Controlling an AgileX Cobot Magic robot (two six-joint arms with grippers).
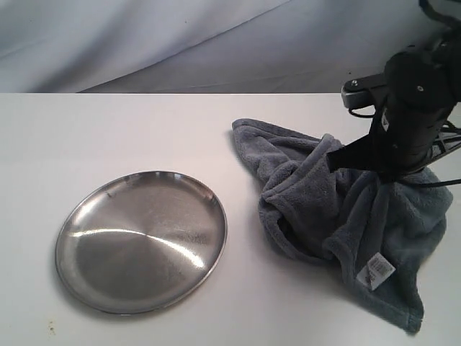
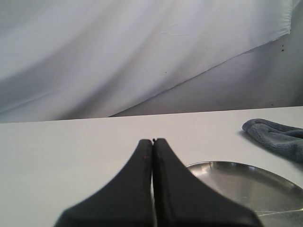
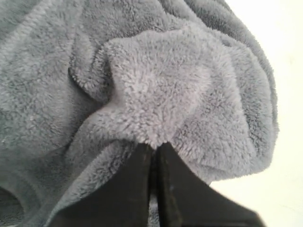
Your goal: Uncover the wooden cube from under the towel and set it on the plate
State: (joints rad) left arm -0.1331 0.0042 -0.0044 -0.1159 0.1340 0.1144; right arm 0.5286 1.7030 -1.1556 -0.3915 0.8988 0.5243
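Note:
The blue-grey towel (image 1: 338, 209) is bunched up on the right of the table, peaked where my right gripper (image 1: 374, 171) pinches a fold; its white care label (image 1: 375, 271) hangs low. In the right wrist view the gripper (image 3: 154, 145) is shut on the towel (image 3: 156, 90). The wooden cube is hidden from every view. The steel plate (image 1: 142, 240) lies bare at the left front. My left gripper (image 2: 152, 141) is shut with nothing in it, hovering just short of the plate (image 2: 246, 184); it is out of the exterior view.
A white table (image 1: 108, 137) carries everything, with a draped white cloth backdrop (image 1: 180, 36) behind it. The towel's far corner (image 2: 277, 137) shows at the edge of the left wrist view.

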